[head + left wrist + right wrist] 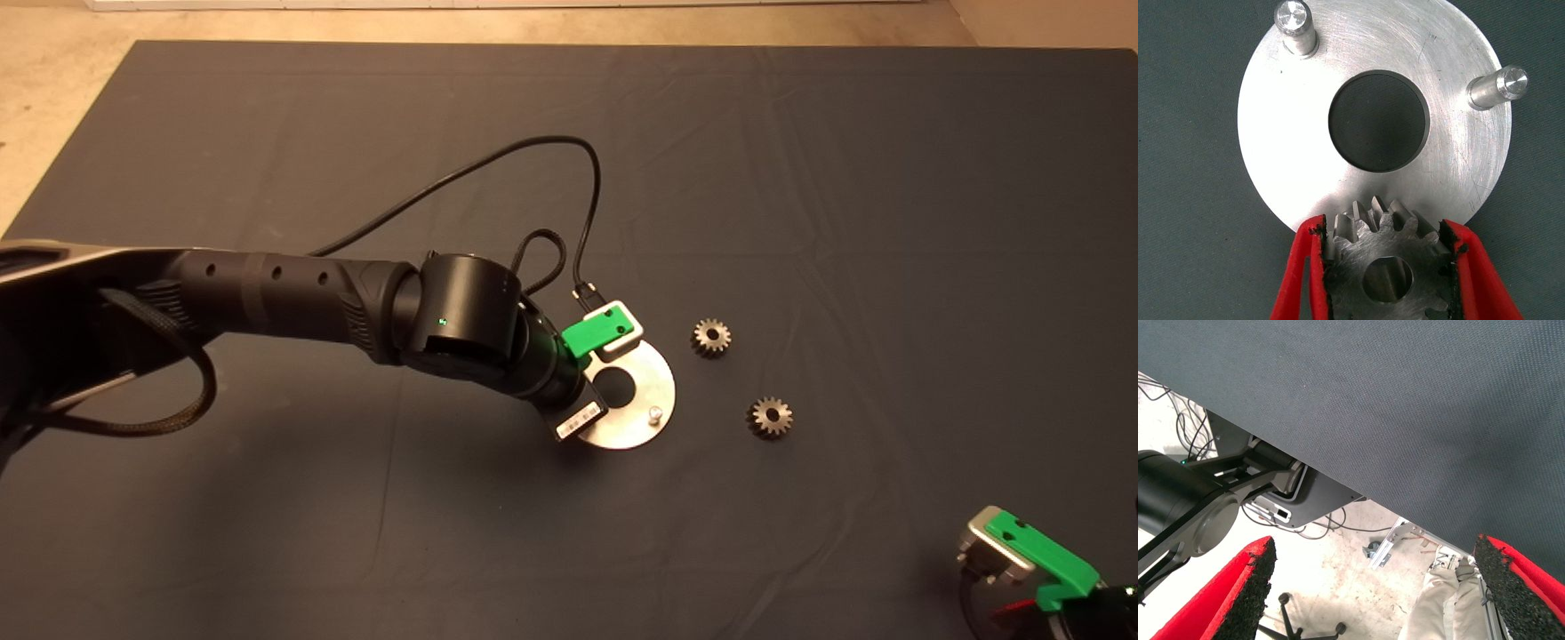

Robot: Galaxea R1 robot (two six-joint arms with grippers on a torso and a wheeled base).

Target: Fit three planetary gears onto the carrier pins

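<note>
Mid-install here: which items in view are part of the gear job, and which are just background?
Job:
- held gear, gripped in left gripper over the disc's edge
- disc with two bare carrier pins
- two loose gears on the mat

Background:
- parked right gripper, open
- mat
- wrist cable
- person's legs below the table

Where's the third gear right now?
The third gear is clamped in the left gripper over the disc's edge, left of two loose gears.

I see the dark mat [800, 160] covering my bench, pale floor [533, 22] beyond its far edge. Past the mat's edge, a person's legs [1441, 603], loose cables [1165, 400] and chair castors [1288, 623] show.
</note>
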